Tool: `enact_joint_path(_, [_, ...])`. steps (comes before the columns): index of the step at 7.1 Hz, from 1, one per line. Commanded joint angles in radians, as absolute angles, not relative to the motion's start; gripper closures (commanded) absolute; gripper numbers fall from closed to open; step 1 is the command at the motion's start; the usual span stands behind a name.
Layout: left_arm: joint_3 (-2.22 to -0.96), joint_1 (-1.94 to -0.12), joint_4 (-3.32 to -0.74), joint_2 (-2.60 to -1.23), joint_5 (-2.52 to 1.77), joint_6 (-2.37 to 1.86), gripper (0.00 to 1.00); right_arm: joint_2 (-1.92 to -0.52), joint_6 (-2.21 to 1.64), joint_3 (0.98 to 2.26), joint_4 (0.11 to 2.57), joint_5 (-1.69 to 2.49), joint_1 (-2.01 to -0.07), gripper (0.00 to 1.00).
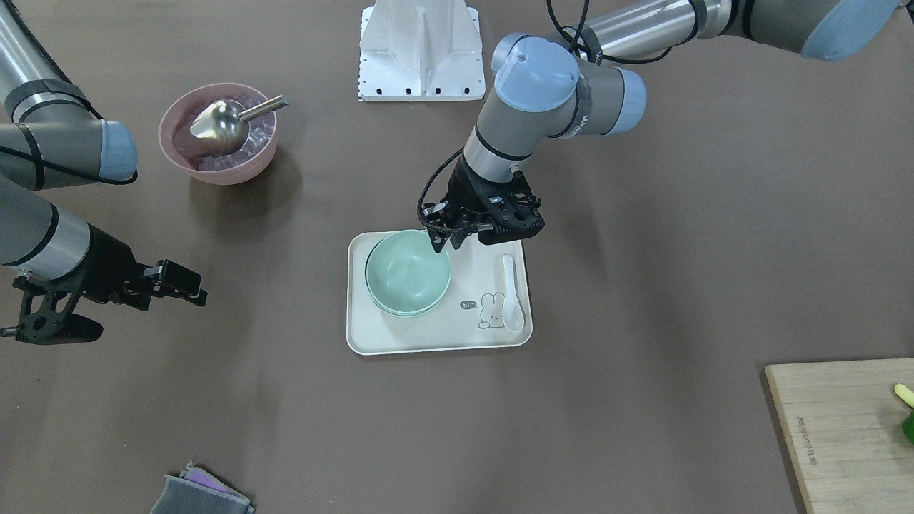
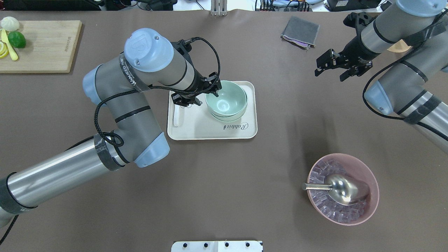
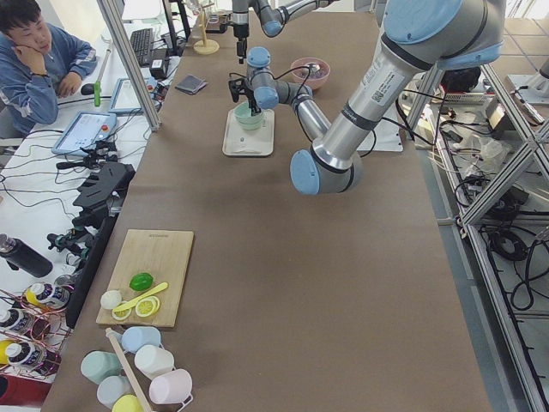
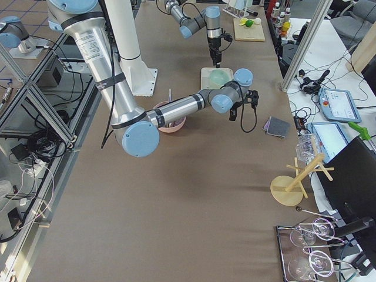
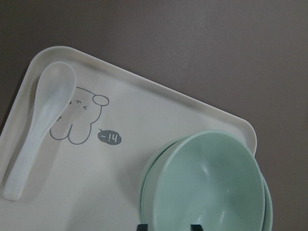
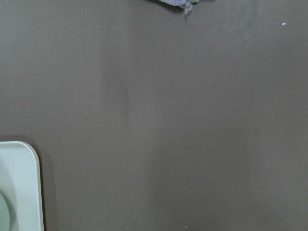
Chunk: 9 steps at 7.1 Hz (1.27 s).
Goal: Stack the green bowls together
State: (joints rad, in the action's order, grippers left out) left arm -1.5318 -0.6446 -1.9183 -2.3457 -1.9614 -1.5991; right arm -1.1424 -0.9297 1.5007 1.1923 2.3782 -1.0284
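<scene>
Mint-coloured and matte, the small round green bowls point(image 1: 407, 275) sit nested one inside another on the cream rectangular tray point(image 1: 435, 335) printed with a rabbit, in the middle of the brown surface point(image 1: 643, 285). At least two rims show. I cannot be sure of a third layer. A white plastic spoon point(image 1: 511, 293) lies on the same tray, apart from the stack.

The left pincer point(image 5: 168, 227) is above the stack's rim, clear of it. In the wrist view one dark fingertip sits above or just outside the top bowl's wall and the other hangs above the bowl. The gap between them is narrow but clearly wider than the wall, so I judge the jaws are parted and gripping nothing. The right pincer point(image 2: 331, 70) hovers well away over bare surface. Its fingers look spread, and it carries nothing.

The stacking looks all but done, so the danger lies in any return to the rim:
- **Slanted lift:** the inner finger could hook the wall and tip the top bowl out of its nest.
- **Sideways pull:** the light stack could slide across the smooth tray towards its lip.
- **Jaws closing by mistake:** they would pinch the rim and carry the bowl off again.

The top bowl also seems slightly off-centre in the one below, so a small knock might leave it cocked. The large pink bowl point(image 2: 367, 210) of ice, with its metal scoop point(image 2: 344, 190), stands far from all this.
</scene>
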Motion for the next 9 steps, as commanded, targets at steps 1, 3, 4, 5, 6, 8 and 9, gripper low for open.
enact_joint_path(1, [-1.622, -0.655, -1.883, -2.274, -2.030, -1.574, 0.01, -1.146, -0.928, 1.508, 1.193, 2.381, -1.041, 0.00])
enact_joint_path(3, [-1.875, -0.716, -1.539, -2.101, -2.053, -1.144, 0.01, -1.202, -0.785, 1.503, 1.196, 2.372, -1.092, 0.00])
enact_joint_path(4, [-1.952, -0.768, -1.408, -2.054, -2.052, -0.907, 0.01, -1.231, -0.678, 1.497, 1.204, 2.375, -1.129, 0.00])
enact_joint_path(5, [-1.980, -0.834, -1.408, -1.949, -2.063, -0.744, 0.01, -1.255, -0.601, 1.477, 1.207, 2.367, -1.153, 0.00])
enact_joint_path(6, [-1.980, -0.923, -1.408, -1.880, -2.068, -0.591, 0.01, -1.258, -0.518, 1.441, 1.206, 2.362, -1.178, 0.00])
enact_joint_path(8, [-1.880, -1.165, -1.411, -1.778, -2.187, -0.163, 0.01, -1.256, -0.375, 1.364, 1.207, 2.361, -1.238, 0.00])
enact_joint_path(9, [-1.812, -1.266, -1.414, -1.743, -2.262, -0.003, 0.01, -1.255, -0.321, 1.335, 1.209, 2.361, -1.265, 0.00])
